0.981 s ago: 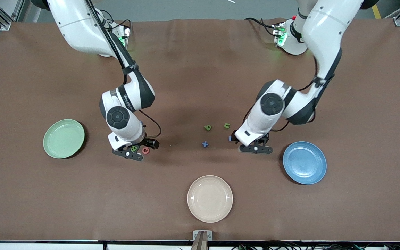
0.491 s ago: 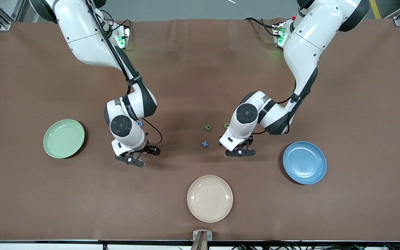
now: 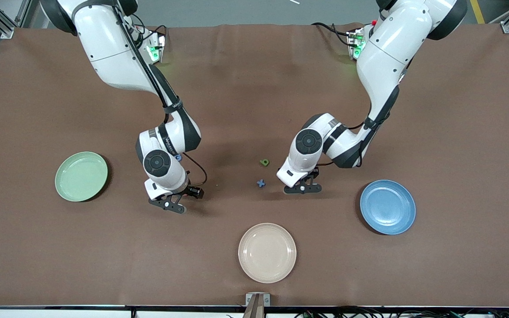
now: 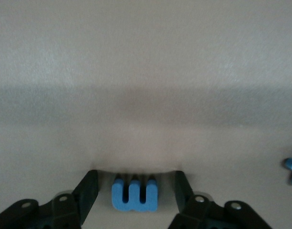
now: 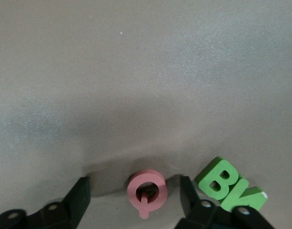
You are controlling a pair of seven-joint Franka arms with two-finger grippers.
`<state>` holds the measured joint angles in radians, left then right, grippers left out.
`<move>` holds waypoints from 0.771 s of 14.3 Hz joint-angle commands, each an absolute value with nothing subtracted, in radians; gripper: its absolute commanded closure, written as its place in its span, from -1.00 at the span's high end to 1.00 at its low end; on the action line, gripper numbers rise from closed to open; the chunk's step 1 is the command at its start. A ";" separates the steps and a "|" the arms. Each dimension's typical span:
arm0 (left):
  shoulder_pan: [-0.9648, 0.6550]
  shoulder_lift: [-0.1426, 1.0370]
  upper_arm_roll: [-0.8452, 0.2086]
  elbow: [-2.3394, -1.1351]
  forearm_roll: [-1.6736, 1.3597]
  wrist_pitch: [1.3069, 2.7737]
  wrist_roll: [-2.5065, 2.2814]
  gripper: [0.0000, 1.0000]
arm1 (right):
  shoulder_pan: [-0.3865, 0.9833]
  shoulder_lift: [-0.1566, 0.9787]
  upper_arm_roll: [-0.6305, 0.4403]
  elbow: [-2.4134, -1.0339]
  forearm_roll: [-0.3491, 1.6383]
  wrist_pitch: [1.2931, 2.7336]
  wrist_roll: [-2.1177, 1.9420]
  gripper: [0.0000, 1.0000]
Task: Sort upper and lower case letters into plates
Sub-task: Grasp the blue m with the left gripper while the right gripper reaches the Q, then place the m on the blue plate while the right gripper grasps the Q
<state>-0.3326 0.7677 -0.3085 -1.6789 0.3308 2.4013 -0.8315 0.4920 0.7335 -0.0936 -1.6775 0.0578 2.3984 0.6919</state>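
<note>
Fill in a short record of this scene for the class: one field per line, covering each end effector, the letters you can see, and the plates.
left end effector: low at the table, fingers apart, straddling the blue letter
right end effector: low at the table, fingers apart, straddling the pink Q
green B: beside the pink Q
green letter: loose mid-table
blue cross-shaped letter: nearer the camera than the green letter
mint plate: no letters
blue plate: no letters
beige plate: no letters

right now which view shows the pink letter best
The right wrist view: the pink letter, a Q, lies on the table between the right gripper's open fingers. The front view hides it under that gripper; the left wrist view misses it.
</note>
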 commanded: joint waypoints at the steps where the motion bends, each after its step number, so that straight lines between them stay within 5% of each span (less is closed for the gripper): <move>1: -0.324 0.727 -0.313 -1.743 0.339 2.396 -0.853 0.27 | 0.466 0.739 -0.089 -1.667 0.067 2.396 0.686 0.46; 5: -0.316 0.712 -0.322 -1.746 0.337 2.381 -0.851 -0.88 | 0.463 0.739 -0.089 -1.670 0.067 2.396 0.670 0.23; 11: -0.177 0.588 -0.321 -1.740 0.344 2.378 -0.751 -1.00 | 0.477 0.738 -0.089 -1.690 0.069 2.388 0.675 0.22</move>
<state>-0.2476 0.6636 -0.3118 -1.7055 0.3308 2.3920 -0.7996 0.4757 0.7347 -0.0957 -1.6715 0.0581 2.3953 0.6828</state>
